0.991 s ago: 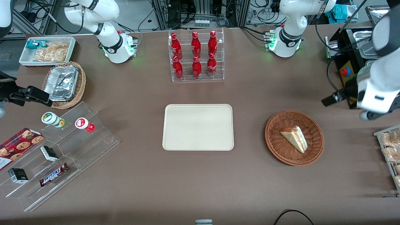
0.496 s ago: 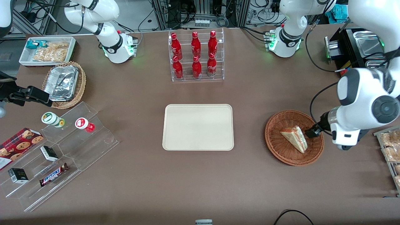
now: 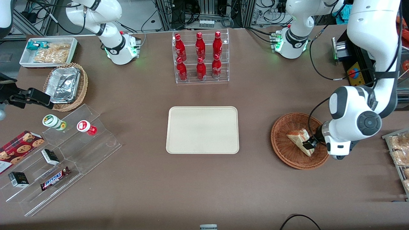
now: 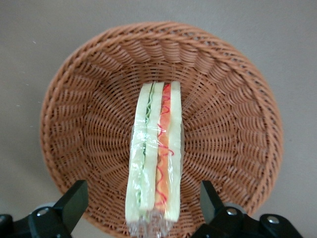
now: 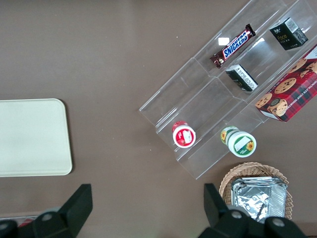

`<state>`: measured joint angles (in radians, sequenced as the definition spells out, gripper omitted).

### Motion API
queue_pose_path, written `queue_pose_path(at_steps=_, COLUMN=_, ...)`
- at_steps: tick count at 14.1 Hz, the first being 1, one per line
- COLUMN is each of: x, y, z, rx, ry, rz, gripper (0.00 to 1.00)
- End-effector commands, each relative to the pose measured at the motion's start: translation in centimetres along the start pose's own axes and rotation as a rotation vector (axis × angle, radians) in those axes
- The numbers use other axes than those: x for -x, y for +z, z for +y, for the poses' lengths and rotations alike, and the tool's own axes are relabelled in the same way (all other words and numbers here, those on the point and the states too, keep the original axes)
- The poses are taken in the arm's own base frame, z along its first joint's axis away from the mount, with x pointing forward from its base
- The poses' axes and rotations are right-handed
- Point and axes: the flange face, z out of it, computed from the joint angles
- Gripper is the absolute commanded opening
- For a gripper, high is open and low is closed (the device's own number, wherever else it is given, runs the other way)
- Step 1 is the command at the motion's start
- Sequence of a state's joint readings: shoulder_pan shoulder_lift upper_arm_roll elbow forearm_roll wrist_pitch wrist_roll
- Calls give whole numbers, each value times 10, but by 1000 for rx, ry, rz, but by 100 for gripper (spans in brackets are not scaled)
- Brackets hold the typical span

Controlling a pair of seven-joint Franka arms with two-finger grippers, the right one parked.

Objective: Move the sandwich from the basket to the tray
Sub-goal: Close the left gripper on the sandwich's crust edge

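The sandwich [image 3: 295, 137], a wrapped white wedge with red and green filling, lies in the reddish-brown wicker basket [image 3: 287, 155] toward the working arm's end of the table. My left gripper [image 3: 308, 143] hangs low over the sandwich's wide end. In the left wrist view the sandwich [image 4: 154, 158] stands on edge in the basket [image 4: 89, 124], and the gripper [image 4: 142, 202] is open, its black fingers [image 4: 74, 202] standing apart on either side of the wedge with gaps showing. The cream tray [image 3: 202, 130] lies bare at the table's middle; it also shows in the right wrist view [image 5: 29, 136].
A clear rack of red bottles [image 3: 201, 57] stands farther from the camera than the tray. A wire rack of pastries [image 3: 399, 153] sits beside the basket at the table's edge. Toward the parked arm's end are a stepped acrylic stand [image 3: 64, 159], a tan foil basket [image 3: 65, 86] and a white bin [image 3: 48, 51].
My left arm has swung in from the table's edge and come down over the basket, bringing the gripper from outside the rim to the sandwich. The sandwich has not moved.
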<state>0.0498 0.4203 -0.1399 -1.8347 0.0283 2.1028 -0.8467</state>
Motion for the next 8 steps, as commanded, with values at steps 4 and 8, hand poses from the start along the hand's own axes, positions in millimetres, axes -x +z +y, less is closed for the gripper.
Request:
queue_pose_path(at_steps=4, x=23, y=57, z=-17, rx=7, ry=-12, rz=16, gripper=100)
queue_pose_path(at_steps=8, x=23, y=58, z=-15, rx=22, ry=-26, rz=25, gripper=41)
